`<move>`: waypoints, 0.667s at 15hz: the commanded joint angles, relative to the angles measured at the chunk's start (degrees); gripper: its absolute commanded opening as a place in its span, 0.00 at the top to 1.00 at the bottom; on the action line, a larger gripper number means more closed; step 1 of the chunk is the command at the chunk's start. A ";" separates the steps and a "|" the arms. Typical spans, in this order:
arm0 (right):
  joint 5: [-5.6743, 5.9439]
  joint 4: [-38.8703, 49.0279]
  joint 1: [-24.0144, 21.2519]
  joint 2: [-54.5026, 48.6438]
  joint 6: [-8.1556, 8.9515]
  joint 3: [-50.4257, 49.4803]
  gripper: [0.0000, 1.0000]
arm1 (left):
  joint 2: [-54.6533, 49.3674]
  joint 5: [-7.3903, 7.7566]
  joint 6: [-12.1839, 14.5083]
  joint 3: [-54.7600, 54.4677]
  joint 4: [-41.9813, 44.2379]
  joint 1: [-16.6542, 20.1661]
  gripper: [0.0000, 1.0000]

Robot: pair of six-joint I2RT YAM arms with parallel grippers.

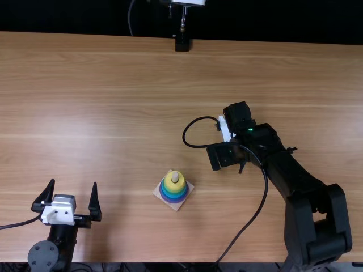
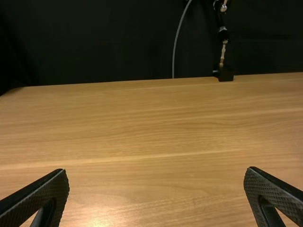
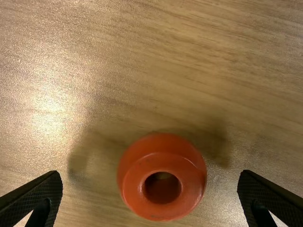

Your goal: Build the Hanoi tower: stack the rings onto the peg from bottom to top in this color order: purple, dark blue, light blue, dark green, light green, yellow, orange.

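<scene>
Right of centre, the right gripper [image 1: 226, 154] hangs over the orange ring [image 3: 161, 163], fingers apart; lower left, the left gripper [image 1: 74, 182] gapes too.

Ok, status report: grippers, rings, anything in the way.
Left gripper open, empty. Right gripper open above orange ring. Yellow ring tops the stack. Black cable between stack and right arm, possible snag.

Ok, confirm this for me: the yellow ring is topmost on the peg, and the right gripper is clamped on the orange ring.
Not clamped: the right wrist view shows the right gripper open, with gaps on both sides of the orange ring. The yellow ring is indeed topmost on the peg.
</scene>
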 commanded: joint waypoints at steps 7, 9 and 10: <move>-0.23 -0.11 0.01 1.67 -0.24 0.42 0.79 | -0.73 0.10 0.43 -1.37 -0.20 0.48 0.00; -0.23 -0.42 0.01 2.02 -0.34 0.24 1.00 | -0.73 0.10 0.43 -1.37 -0.20 0.48 0.00; -0.33 -0.42 0.01 2.02 -0.34 0.24 1.00 | -0.73 0.10 0.43 -1.37 -0.20 0.48 0.00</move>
